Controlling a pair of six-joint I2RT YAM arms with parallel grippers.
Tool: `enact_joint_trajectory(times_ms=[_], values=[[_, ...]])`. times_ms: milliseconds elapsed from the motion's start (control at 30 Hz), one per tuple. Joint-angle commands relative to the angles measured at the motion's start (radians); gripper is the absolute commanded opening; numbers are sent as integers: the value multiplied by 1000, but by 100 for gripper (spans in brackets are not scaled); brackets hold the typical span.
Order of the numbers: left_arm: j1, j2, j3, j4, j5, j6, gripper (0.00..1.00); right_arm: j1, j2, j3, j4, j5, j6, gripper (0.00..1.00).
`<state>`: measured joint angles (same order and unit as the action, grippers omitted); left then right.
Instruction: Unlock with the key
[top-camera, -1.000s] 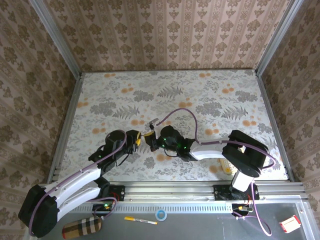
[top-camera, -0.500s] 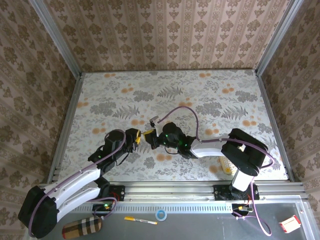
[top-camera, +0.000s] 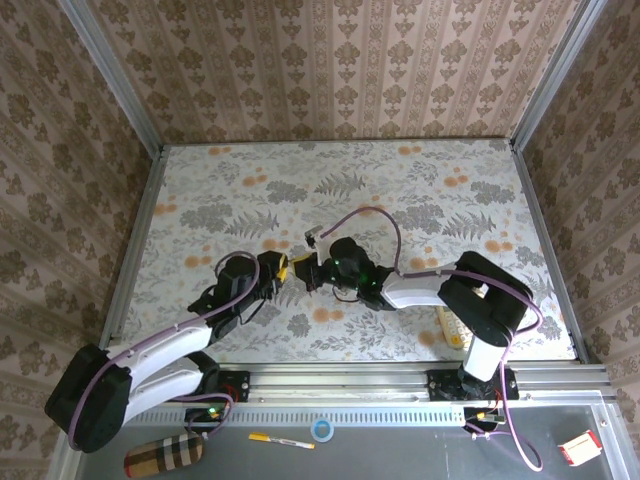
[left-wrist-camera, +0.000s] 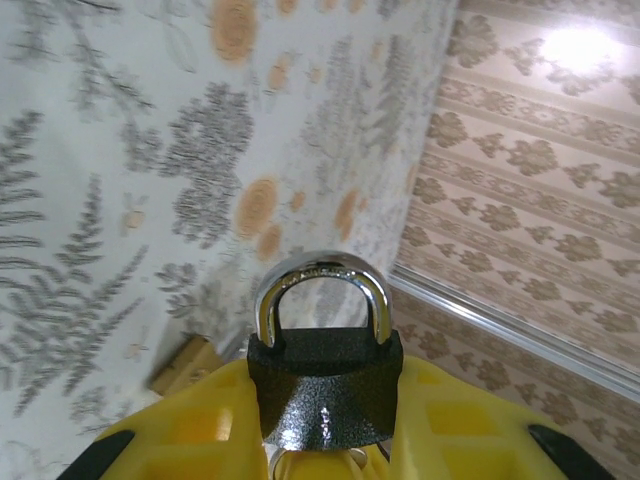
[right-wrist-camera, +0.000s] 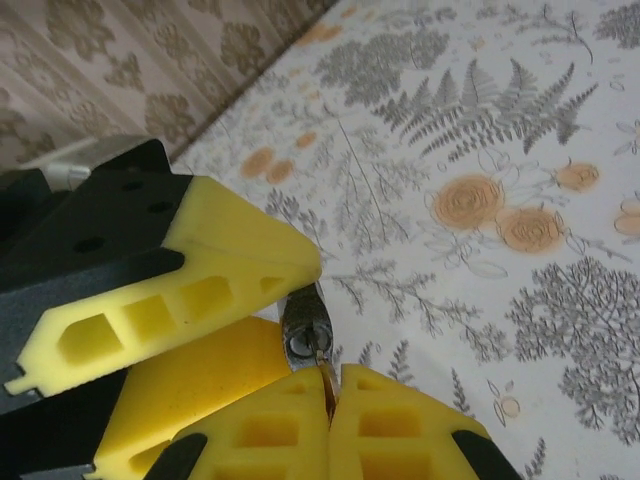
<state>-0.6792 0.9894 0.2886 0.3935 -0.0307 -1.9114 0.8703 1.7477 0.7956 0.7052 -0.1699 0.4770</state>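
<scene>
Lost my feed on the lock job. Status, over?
Left gripper shut on padlock, shackle closed. Right gripper shut on key, blade against padlock's base. Nothing in the way.

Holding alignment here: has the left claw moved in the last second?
Yes: the left claw slid slightly away from the near rail.

- The place is a robot test cell in a lab, not a lived-in room: patterned wallpaper covers panels held in bare aluminium posts.
- The surface carries a printed floral sheet and is boxed in on three sides.
- Two white arms, the left arm and the right arm, are bolted to a metal rail and trail purple cables.
- A grey ledge in front holds a pen and a tape roll.
</scene>
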Motion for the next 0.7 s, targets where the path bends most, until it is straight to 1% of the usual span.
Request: enact_joint_trajectory(times_ms=[0, 167, 267, 433, 467, 600, 667], values=[[-31, -2, 41, 244, 135, 3, 0, 14, -13, -9, 187, -205, 89, 0], [-34, -12, 44, 239, 140, 4, 0, 12, -24, -12, 175, -203, 62, 0], [-34, -26, 49, 208, 153, 17, 0, 12, -22, 1, 134, -198, 43, 0], [-29, -58, 93, 13, 226, 98, 0, 12, -51, 50, -36, -207, -39, 0], [-29, -54, 95, 11, 234, 101, 0, 13, -59, 57, -66, -202, -60, 0], [-36, -17, 85, 114, 237, 75, 0, 18, -71, 62, -91, -227, -96, 0], [-38, 5, 96, 147, 241, 68, 0, 21, -65, 60, -64, -250, -82, 0]])
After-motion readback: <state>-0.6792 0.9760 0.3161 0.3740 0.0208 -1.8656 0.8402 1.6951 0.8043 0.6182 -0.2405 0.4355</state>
